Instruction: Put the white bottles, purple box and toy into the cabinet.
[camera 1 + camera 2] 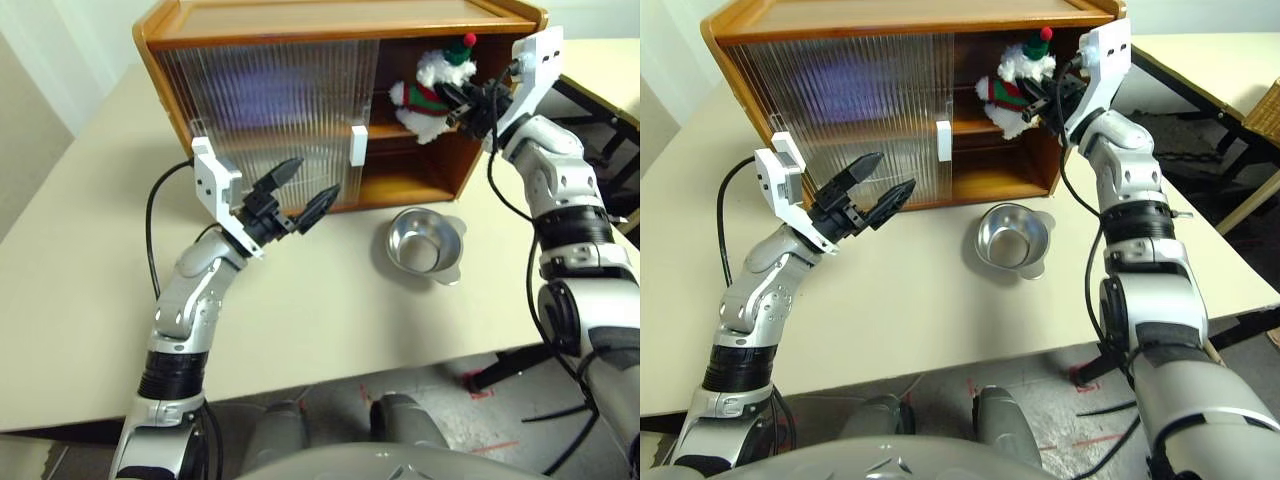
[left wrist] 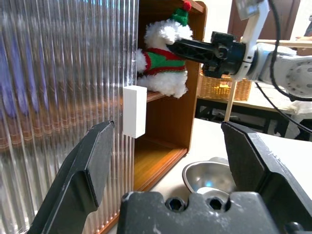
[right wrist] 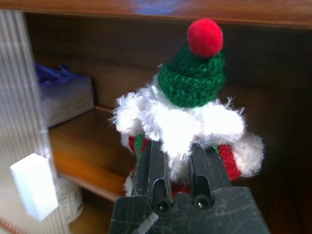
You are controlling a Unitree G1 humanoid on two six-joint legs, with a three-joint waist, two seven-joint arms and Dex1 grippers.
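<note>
Toy (image 1: 432,90): pinched tight in the right gripper (image 1: 462,100), fingers closed on its fluffy middle. Up in the open right end of the cabinet (image 1: 340,20), right at the front edge of the inner shelf (image 1: 388,131). Cannot tell if resting on it or just above.

Purple box (image 3: 66,97): on that same shelf, farther in behind the ribbed door (image 1: 270,110). One white bottle (image 3: 70,200): on the cabinet floor below.

Left gripper (image 1: 312,180): fingers wide open, holding nothing, in front of the door and apart from it.

What could go wrong:
- Letting go too soon, so close to the shelf's front edge. Soft and round, so may tip off, land on the cabinet floor or tumble out onto the table (image 1: 100,250) by the steel bowl (image 1: 425,245).
- Fluff may catch on the fingers and get pulled back out.
- May bump the white handle (image 1: 359,145) just beside it.

Safer pushed deeper in first.
</note>
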